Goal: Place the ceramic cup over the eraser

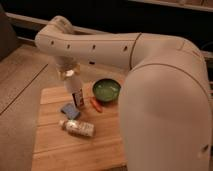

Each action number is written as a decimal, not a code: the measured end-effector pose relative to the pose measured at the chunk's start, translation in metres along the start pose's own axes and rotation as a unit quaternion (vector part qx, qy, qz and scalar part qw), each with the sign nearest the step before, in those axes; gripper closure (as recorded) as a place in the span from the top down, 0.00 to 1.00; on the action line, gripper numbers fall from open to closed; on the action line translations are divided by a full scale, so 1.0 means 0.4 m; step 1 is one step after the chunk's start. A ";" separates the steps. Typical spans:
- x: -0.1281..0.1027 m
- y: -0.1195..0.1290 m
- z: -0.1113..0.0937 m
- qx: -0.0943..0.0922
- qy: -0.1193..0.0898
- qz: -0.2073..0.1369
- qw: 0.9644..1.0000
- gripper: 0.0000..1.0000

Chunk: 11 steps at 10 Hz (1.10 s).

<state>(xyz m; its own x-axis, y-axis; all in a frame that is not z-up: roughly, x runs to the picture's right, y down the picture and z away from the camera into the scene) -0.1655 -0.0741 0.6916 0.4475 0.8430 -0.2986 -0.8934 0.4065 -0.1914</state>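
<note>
My gripper (69, 75) hangs from the big white arm over the left part of the wooden board (55, 150). It is shut on the ceramic cup (72, 86), a small white tapered cup held well above the board. The eraser (79, 97), a small dark block with a white face, stands directly below and slightly right of the cup, partly hidden behind it. Whether the cup touches the eraser I cannot tell.
A green bowl (106, 90) sits at the back right of the board, with a small orange-red stick (95, 104) in front of it. A flat blue pad (70, 111) lies left of the eraser. A bottle (77, 128) lies on its side nearer the front. The arm's bulky body fills the right side.
</note>
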 end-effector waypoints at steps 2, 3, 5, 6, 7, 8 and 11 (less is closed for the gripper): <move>-0.005 -0.024 0.002 0.015 0.000 -0.011 1.000 0.00; -0.017 -0.026 0.012 0.021 -0.003 -0.024 0.999 0.00; -0.034 0.000 0.031 0.018 -0.007 -0.041 0.999 0.00; -0.039 0.007 0.045 0.014 -0.009 -0.043 0.999 0.00; -0.040 0.013 0.055 0.009 -0.010 -0.043 0.999 0.00; -0.041 0.016 0.061 0.005 -0.012 -0.041 0.999 0.00; -0.039 0.001 0.060 0.001 -0.022 -0.022 1.000 0.00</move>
<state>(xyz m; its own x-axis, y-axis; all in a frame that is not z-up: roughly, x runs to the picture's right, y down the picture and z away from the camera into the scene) -0.1740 -0.0787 0.7187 0.4835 0.8395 -0.2479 -0.8733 0.4434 -0.2018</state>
